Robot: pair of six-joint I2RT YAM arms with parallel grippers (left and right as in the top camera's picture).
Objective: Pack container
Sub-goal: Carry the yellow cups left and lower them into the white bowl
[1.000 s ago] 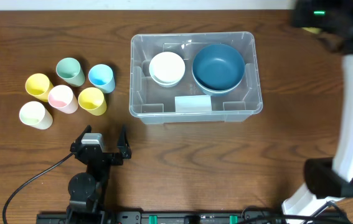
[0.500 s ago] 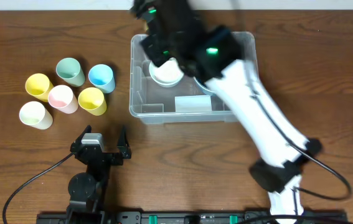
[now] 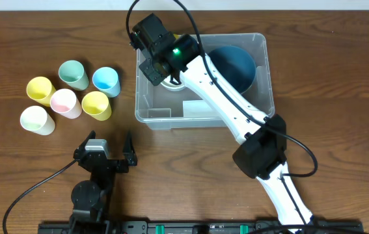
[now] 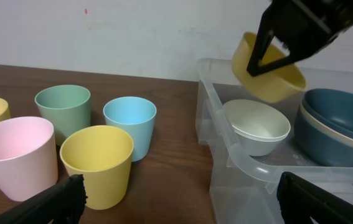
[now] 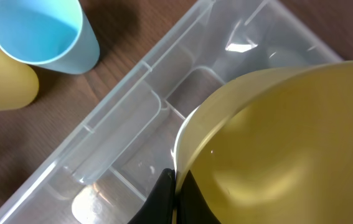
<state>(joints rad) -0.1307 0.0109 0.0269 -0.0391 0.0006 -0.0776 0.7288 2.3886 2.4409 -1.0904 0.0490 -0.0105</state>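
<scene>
Just below right gripper (image 4: 268,56), which pinches yellow bowl (image 4: 282,87) by its rim: white bowl (image 4: 256,126) in container (image 4: 227,152). Level it, lower straight, nest inside before letting go

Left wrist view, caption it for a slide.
Right gripper holds a yellow bowl above the white bowl in the container.

Table (image 3: 334,39): dark brown wood grain, matt, evenly lit, only soft shadows cast. Wall (image 4: 132,31): plain white, set behind the far edge. A pale strip (image 3: 54,4) is seen along that edge from overhead. One small red mark (image 4: 86,10) is noted on the wall.
</scene>
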